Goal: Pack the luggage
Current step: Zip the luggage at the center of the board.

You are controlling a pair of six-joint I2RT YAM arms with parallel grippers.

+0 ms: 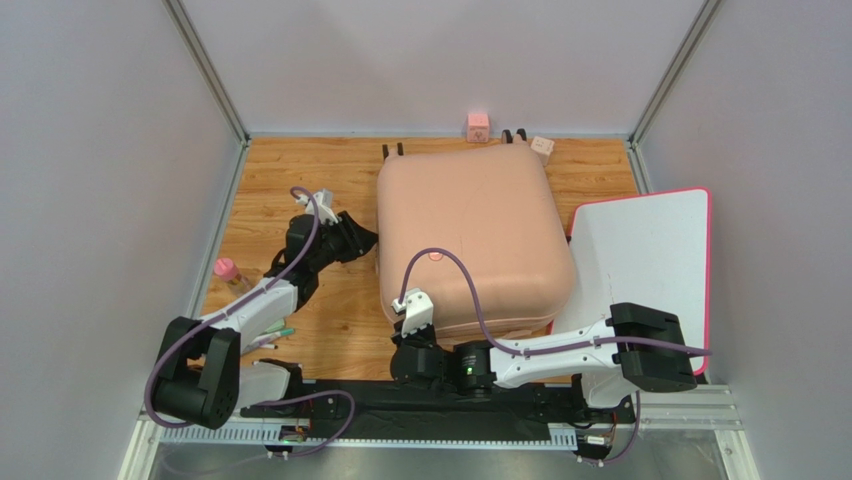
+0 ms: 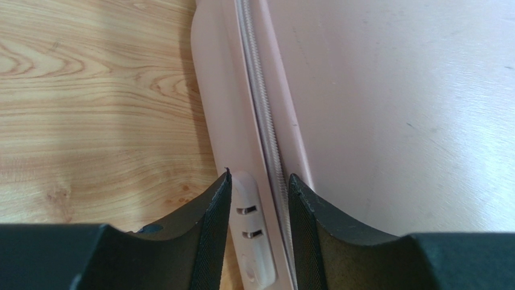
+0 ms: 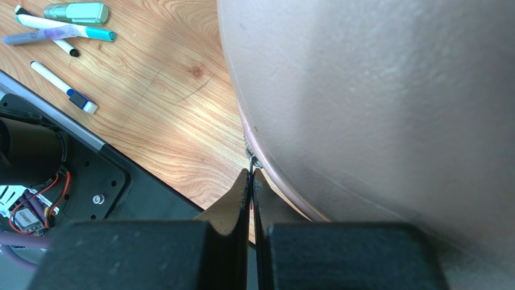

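— How were the arms finished?
— White shells were seen on the left arm and the right arm, joined by black motor housings; a purple cable was looped along each.
— And the smaller details?
— Black wedge-shaped fingers were shown. A green light was noted on the right arm's joint. Toward eight o'clock in its wrist view, a silver screw and red wiring were exposed.

1. Wooden table.
2. Closed pink luggage lies flat at the centre.
3. Pink-rimmed white board at the right edge.
4. Left: pens, pink-capped bottle.
5. Far edge: 2 small cubes.
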